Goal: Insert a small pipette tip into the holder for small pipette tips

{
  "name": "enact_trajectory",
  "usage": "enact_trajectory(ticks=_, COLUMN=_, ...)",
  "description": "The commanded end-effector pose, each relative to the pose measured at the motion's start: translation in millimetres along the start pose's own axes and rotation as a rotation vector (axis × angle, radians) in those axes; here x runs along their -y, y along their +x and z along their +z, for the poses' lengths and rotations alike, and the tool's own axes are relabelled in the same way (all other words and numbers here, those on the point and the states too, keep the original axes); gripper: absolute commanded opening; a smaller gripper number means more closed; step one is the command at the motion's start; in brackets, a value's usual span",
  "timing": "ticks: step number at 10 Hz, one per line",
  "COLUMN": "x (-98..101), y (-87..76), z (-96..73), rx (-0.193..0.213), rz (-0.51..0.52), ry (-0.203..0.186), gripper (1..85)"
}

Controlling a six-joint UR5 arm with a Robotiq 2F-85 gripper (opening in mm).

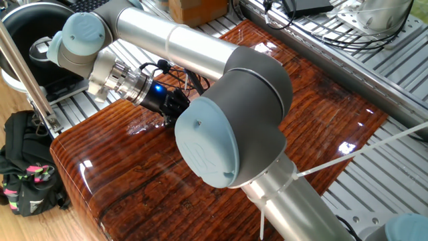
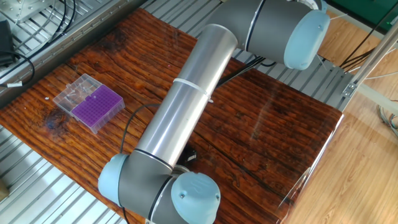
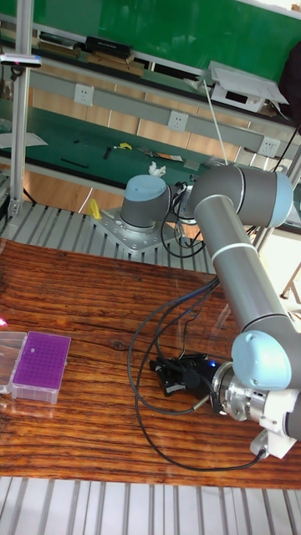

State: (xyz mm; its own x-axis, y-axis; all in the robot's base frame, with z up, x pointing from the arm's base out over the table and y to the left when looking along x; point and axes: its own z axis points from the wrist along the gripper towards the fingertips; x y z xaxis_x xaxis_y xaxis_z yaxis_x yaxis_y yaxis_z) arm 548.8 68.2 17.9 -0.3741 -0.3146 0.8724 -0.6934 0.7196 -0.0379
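Observation:
The holder for small pipette tips (image 2: 97,106) is a small purple rack with a clear lid part (image 2: 73,92) beside it, standing near the table's left end. It also shows in the tall view as the purple holder (image 3: 40,364). My gripper (image 3: 165,377) is black and hovers low over the wooden table (image 3: 84,292), well to the right of the holder. In one fixed view only part of the gripper (image 1: 174,106) shows behind the arm's big joint. Its fingers are too dark and too hidden to read. I cannot make out a small pipette tip.
Black cables (image 3: 155,334) loop over the table beside the gripper. A black backpack (image 1: 27,175) lies on the floor off one table end, by a metal post (image 1: 23,73) and a black pot (image 1: 30,37). Slotted aluminium rails surround the table.

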Motion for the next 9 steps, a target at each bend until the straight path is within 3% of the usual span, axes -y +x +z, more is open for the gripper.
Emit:
enact_trajectory(ticks=1, x=-4.6, y=-1.7, z=-0.1, rx=0.007, rz=-0.015, ry=-0.019, gripper=23.7)
enact_trajectory(ticks=9, x=-6.6, y=-6.3, z=3.1, rx=0.020, rz=-0.015, ry=-0.022, gripper=22.0)
